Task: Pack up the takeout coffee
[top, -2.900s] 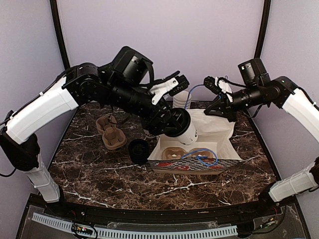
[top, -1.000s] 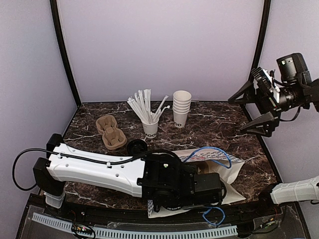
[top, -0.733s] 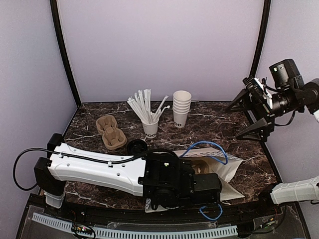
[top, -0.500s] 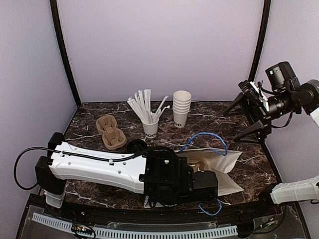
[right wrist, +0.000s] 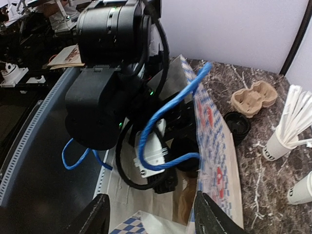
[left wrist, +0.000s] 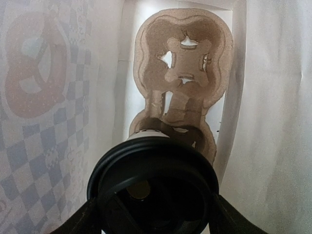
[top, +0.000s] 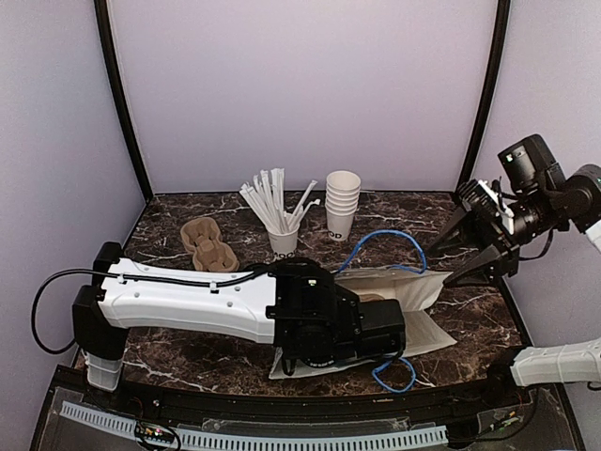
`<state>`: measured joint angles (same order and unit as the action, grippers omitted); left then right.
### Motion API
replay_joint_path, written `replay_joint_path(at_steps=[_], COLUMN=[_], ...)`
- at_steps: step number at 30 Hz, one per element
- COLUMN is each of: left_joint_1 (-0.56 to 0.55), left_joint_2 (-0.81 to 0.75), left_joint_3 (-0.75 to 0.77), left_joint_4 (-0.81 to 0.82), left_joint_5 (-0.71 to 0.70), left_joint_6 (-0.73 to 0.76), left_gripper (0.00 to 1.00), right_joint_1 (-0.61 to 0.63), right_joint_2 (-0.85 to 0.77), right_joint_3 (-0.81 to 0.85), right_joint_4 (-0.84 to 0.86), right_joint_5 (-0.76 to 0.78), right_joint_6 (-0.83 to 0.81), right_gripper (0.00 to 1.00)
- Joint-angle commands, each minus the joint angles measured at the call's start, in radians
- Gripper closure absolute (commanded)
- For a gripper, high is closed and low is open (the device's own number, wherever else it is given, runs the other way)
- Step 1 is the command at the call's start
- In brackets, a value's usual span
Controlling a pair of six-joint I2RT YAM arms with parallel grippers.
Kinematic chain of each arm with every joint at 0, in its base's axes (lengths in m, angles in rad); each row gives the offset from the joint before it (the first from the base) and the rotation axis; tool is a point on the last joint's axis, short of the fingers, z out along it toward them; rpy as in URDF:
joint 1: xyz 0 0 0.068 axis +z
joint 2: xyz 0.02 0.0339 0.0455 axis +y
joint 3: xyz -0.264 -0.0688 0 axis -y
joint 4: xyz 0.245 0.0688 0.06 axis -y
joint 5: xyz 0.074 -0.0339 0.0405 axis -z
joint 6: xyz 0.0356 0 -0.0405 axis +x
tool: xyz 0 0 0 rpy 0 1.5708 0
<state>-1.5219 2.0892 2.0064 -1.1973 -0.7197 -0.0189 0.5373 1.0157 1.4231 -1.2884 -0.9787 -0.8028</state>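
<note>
In the left wrist view the takeout coffee (left wrist: 153, 185) shows from above as a round black lid with a strip of white cup beyond it. My left gripper (left wrist: 155, 222) is shut on it, one finger at each side of the lid. It hangs over a brown pulp carrier (left wrist: 185, 63) that lies inside the white paper bag (top: 418, 282). My left arm (top: 188, 305) reaches low across the table into the bag's mouth. My right gripper (top: 439, 265) hovers open at the bag's right end, and the bag's checked rim (right wrist: 136, 226) shows between its fingers, apart from both.
The bag's blue rope handle (right wrist: 165, 117) loops up in front of the right gripper. Behind the bag stand a cup of white straws (top: 282, 240), a stack of white cups (top: 342, 205) and a second brown carrier (top: 208, 249). A spare black lid (right wrist: 236, 127) lies by the bag.
My right gripper has risen a little and moved rightward to the bag's right end, and its jaws have opened. The bag and my left arm have shifted a little toward the near edge.
</note>
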Motion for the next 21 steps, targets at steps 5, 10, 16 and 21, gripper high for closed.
replay_joint_path(at_steps=[5, 10, 16, 21], left_joint_1=[0.032, 0.026, -0.003, -0.021], left_joint_2=[-0.060, -0.057, -0.047, -0.043], left_joint_3=[0.033, 0.036, 0.037, 0.038], left_joint_4=[0.016, -0.014, 0.009, 0.021], left_joint_5=[0.055, 0.065, 0.052, 0.046], left_joint_6=[-0.039, -0.090, -0.078, -0.065], left_gripper=[0.91, 0.91, 0.91, 0.91], right_joint_1=[0.137, 0.175, 0.175, 0.174], right_joint_2=[0.003, 0.025, 0.065, 0.069], right_joint_3=[-0.127, -0.071, 0.067, 0.014], right_joint_4=[0.074, 0.054, 0.046, 0.186], right_joint_5=[0.155, 0.219, 0.324, 0.440], right_joint_6=[0.039, 0.003, 0.012, 0.105], right_gripper=[0.44, 0.44, 0.51, 0.45])
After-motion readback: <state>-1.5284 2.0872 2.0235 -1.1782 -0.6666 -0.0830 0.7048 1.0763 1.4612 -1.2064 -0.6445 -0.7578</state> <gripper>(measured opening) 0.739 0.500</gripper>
